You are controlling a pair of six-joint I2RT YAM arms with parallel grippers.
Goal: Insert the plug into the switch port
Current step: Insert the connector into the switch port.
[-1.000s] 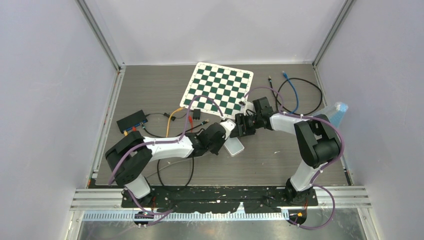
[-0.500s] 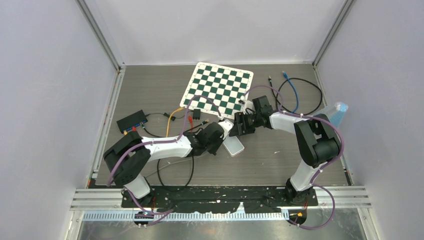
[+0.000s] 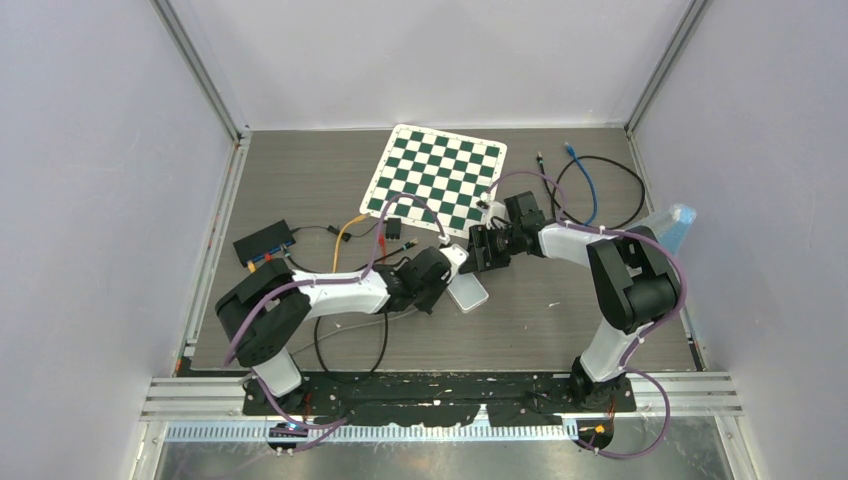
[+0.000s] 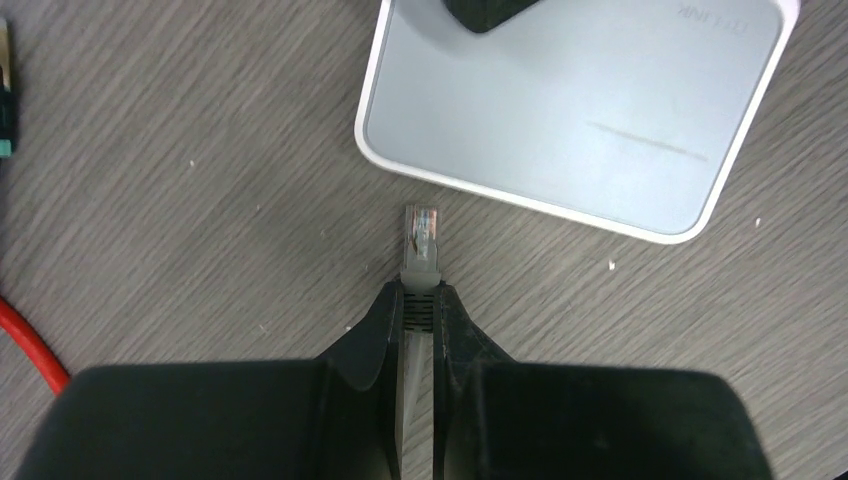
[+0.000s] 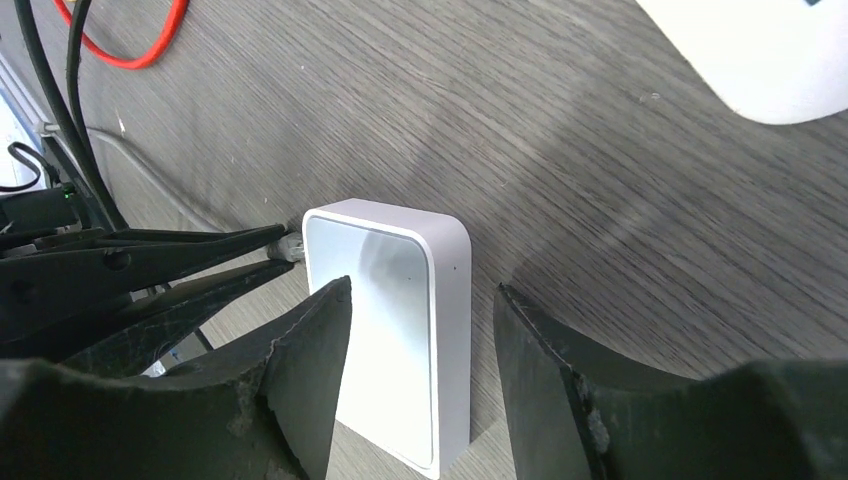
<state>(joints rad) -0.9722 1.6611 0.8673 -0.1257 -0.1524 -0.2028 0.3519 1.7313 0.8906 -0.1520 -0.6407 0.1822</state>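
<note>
From above: both arms meet at mid-surface (image 3: 560, 320), just on the near side of the chessboard (image 3: 435, 175). The white switch (image 3: 468, 293) lies flat there. The left claw (image 3: 447, 272) comes in from its left, and the right claw (image 3: 483, 250) hangs over its far end. A black box (image 3: 265, 243) sits well off to the left, with a black cable (image 3: 590, 185) coiled far right. The plug is too small to pick out here.

Left wrist view: the left claw (image 4: 418, 300) is clamped tight on the boot of the plug (image 4: 421, 240), whose clear tip sticks out past the fingertips. It points at the switch (image 4: 570, 110) and sits just short of the white edge, not touching. No port shows on the face in view. A red cable (image 4: 30, 350) curls in at the lower left.

Right wrist view: the right claw (image 5: 420, 295) has its jaws apart, straddling the switch (image 5: 400, 320). There is a clear gap on the right-hand side, and I cannot tell whether the other finger touches. At the switch's left edge is the plug (image 5: 290, 245), pinched in the left claw (image 5: 262, 252), with its tip right beside the casing.
</note>
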